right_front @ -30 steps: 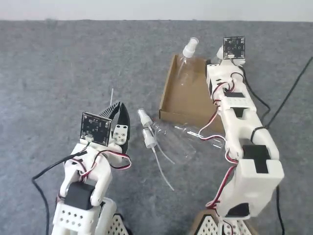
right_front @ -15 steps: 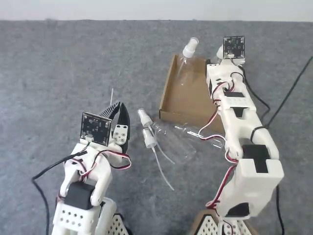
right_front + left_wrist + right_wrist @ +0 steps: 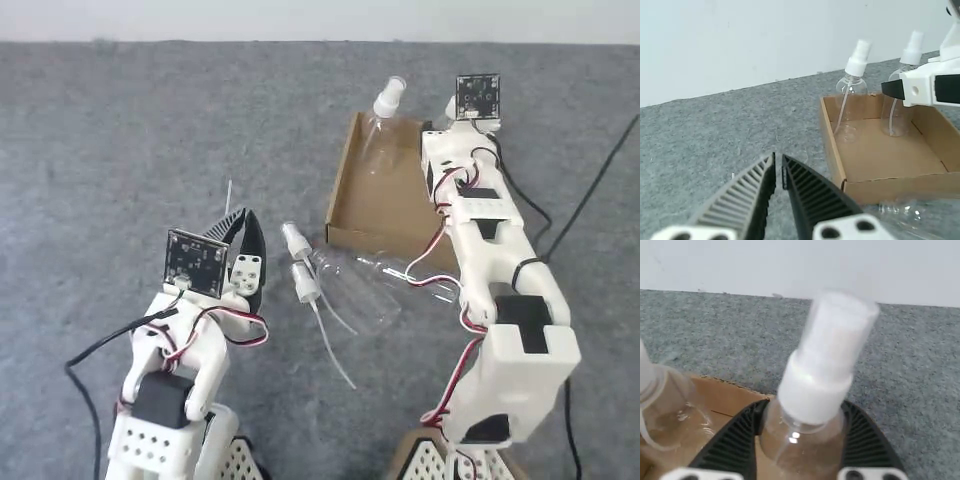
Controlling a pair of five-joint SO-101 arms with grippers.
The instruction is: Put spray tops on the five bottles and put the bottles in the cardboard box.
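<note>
The cardboard box [image 3: 378,200] lies on the mat with two capped clear bottles standing at its far end. My right gripper [image 3: 802,412] is opening around one bottle [image 3: 825,365] just below its white spray top, at the box's far right corner. The other bottle [image 3: 380,125] stands free at the far left corner. Two more clear bottles [image 3: 368,290] lie on the mat just in front of the box. White spray tops [image 3: 302,265] lie at their necks, and a thin tube [image 3: 337,358] trails onto the mat. My left gripper [image 3: 778,172] is shut and holds nothing, left of those tops.
Grey mat covers the table, with a white wall behind it. The right arm [image 3: 480,210] stretches along the box's right side. Black cables [image 3: 580,200] run along the right edge. Open mat lies left of the box and beyond the left gripper.
</note>
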